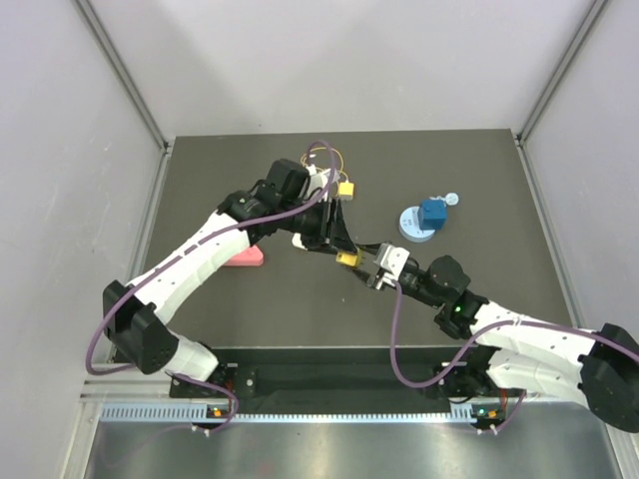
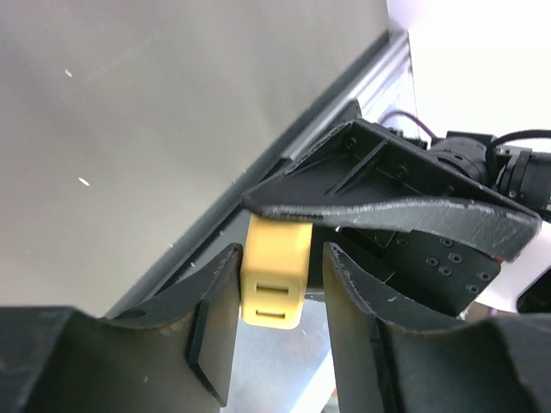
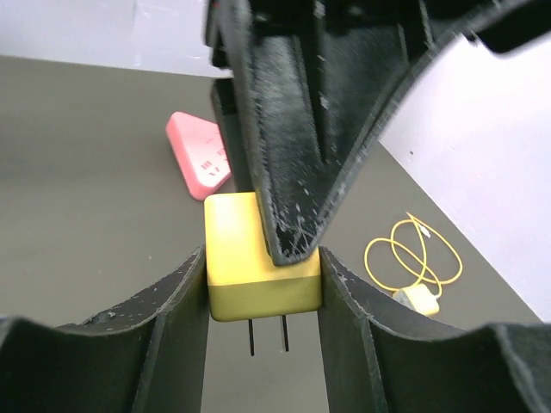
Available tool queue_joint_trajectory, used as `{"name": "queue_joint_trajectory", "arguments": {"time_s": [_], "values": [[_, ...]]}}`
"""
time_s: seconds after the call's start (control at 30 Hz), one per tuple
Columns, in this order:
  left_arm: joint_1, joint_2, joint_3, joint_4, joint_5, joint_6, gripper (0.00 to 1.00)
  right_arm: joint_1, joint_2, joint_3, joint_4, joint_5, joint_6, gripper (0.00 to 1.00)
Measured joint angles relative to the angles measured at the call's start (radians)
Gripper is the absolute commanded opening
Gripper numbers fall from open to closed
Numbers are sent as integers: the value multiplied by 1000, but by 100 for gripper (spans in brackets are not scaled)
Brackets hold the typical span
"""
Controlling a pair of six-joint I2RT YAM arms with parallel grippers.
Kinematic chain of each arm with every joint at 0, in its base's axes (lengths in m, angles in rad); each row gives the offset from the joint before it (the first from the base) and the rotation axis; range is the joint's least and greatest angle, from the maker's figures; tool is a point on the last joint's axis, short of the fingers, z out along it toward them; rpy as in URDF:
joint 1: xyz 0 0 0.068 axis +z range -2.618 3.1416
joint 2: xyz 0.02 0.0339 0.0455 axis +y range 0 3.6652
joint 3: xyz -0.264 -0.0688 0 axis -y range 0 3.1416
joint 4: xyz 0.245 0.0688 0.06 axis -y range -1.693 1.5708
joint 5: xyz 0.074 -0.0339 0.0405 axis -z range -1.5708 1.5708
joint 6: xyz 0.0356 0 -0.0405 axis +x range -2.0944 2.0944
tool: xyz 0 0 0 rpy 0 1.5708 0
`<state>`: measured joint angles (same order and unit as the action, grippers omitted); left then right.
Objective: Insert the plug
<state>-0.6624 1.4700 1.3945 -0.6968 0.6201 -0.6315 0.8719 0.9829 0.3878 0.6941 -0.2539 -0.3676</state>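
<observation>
Overhead view of a dark table [image 1: 300,321] with two white-and-black arms meeting near its centre. Right gripper [image 1: 353,261] [image 3: 263,297] clenched on the plug, a yellow block [image 1: 346,258] [image 3: 258,258] (two thin metal prongs poking out of its underside), with a finger pressed flat against each side. Left gripper [image 1: 341,249] [image 2: 280,275] reaching down onto the same block [image 2: 274,268] from the far side, its fingers framing it closely. One finger touching, a thin dark sliver beside the other, so no telling whether actually gripping or only closing in. Held by neither gripper: a small yellow connector toward the far edge, about midway along it, just beside the left arm's wrist. Its thin yellow wire [image 3: 367,255] coiled in loose loops beyond it, nearer the far edge. Pink power strip [image 1: 245,257] [image 3: 200,155] flat on the table toward the left edge, partly under the left arm. Small blue piece [image 1: 431,212] sitting on a pale round base [image 1: 411,231] in the right half, well apart from both grippers.
</observation>
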Motion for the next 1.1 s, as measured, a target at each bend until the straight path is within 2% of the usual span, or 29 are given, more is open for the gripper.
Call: {"name": "queue_joint_trajectory", "arguments": {"time_s": [0.2, 0.63, 0.73, 0.83, 0.87, 0.9, 0.97, 1.0, 1.1], "values": [[0, -43, -3, 8, -60, -2, 50, 3, 22, 7, 36, 56, 58, 0], [0, -54, -28, 9, -83, 8, 43, 3, 53, 7, 69, 69, 109, 0], [1, -54, -34, 13, -84, 6, 32, 3, 54, 7, 69, 69, 110, 0], [2, -54, -43, 23, -79, 9, 8, 3, 59, 7, 68, 70, 117, 2], [3, -54, -47, 26, -79, 8, 0, 3, 62, 7, 67, 71, 119, 8], [3, -54, -50, 28, -79, 6, 0, 3, 66, 7, 67, 71, 122, 26], [6, -54, -57, 33, -79, 2, 0, 3, 71, 7, 68, 74, 130, 43], [6, -54, -60, 34, -82, -1, 0, 3, 73, 7, 68, 77, 136, 64], [6, -54, -57, 31, -100, -10, 0, 4, 69, 7, 76, 85, 165, 100]]}}
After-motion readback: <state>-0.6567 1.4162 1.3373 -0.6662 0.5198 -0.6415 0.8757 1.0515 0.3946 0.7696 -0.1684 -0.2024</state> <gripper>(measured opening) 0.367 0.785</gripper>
